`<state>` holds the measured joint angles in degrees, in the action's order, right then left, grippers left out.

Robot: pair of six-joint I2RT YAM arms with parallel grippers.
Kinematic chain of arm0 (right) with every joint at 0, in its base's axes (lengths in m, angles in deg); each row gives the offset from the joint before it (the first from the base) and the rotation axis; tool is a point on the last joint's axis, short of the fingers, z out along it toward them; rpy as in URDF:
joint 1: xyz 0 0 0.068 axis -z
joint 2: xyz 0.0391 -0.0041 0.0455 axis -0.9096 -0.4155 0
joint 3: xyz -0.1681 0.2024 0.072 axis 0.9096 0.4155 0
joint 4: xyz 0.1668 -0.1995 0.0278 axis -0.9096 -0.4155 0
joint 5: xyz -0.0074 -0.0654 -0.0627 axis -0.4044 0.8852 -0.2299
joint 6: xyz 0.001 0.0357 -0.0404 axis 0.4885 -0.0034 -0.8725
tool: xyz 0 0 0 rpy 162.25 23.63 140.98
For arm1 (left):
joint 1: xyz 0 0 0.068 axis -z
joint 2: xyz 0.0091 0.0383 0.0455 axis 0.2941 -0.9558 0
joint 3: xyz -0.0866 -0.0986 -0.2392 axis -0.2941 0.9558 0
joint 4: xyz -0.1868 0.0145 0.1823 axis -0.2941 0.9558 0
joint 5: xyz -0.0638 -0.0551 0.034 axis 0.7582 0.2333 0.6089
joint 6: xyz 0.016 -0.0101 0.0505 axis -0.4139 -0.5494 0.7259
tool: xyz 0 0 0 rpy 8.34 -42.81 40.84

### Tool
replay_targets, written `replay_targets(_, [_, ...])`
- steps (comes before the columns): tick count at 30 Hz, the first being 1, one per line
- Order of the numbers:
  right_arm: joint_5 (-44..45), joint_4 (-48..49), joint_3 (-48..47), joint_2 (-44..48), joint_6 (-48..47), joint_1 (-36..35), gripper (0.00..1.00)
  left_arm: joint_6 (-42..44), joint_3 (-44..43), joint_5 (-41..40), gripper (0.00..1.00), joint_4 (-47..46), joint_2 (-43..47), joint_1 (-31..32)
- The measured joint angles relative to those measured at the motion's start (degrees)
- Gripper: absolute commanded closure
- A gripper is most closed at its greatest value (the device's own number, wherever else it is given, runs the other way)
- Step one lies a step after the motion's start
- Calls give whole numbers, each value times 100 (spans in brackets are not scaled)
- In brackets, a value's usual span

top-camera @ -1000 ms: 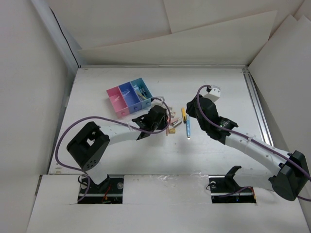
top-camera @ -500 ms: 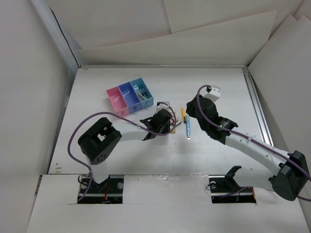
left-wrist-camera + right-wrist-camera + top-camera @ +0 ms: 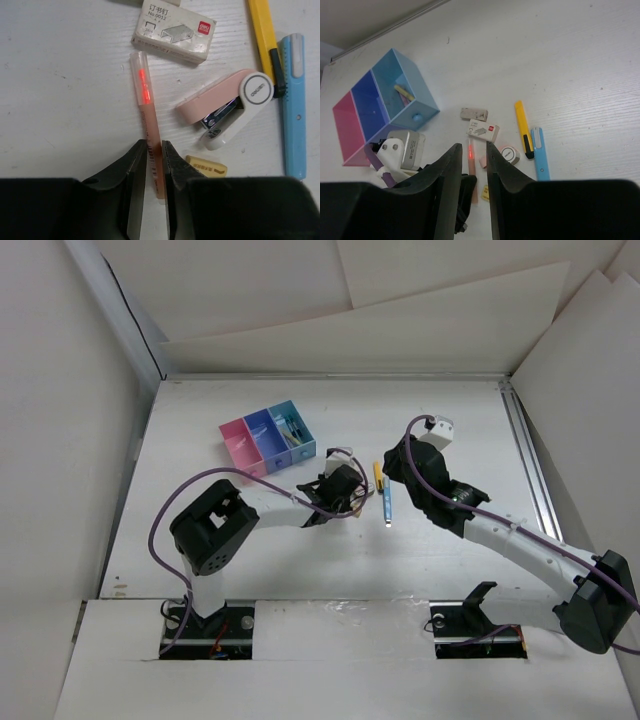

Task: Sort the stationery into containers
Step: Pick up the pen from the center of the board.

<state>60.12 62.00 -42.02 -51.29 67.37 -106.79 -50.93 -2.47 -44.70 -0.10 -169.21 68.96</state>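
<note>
Now left claw (image 3: 153,150) clamped on reddish pen (image 3: 145,102), gripping its near end; right claw (image 3: 471,150) parted, empty.

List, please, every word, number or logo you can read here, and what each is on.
"订书钉": staple box
"No.0012": staple box
"deli": red logo on the staple box
"deli": round end of the pink stapler
Print on the reddish pen and the yellow eraser: too small to read.

light: bright, even (from above) | shadows: soft, faint | focus: sharp in all 3 views
</note>
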Motion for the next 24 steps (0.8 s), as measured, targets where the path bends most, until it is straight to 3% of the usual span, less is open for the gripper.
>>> replay_targets(2, [0,0,0,0,-2,0,68,2,0,-87,78,87,-2,7])
replay_targets(6, [0,-2,0,0,-2,0,68,-7,-4,-223,78,149,-61,9])
replay_targets(9, [0,0,0,0,-2,0,68,-9,-4,-271,89,155,-63,17])
replay_targets(14, [0,0,0,0,-2,0,68,-55,15,-282,92,236,9,17])
replay_targets(20, [0,0,0,0,-2,0,68,-94,87,-22,92,407,885,-201])
replay_targets(24, [0,0,0,0,-2,0,68,-162,61,210,90,59,1519,-850])
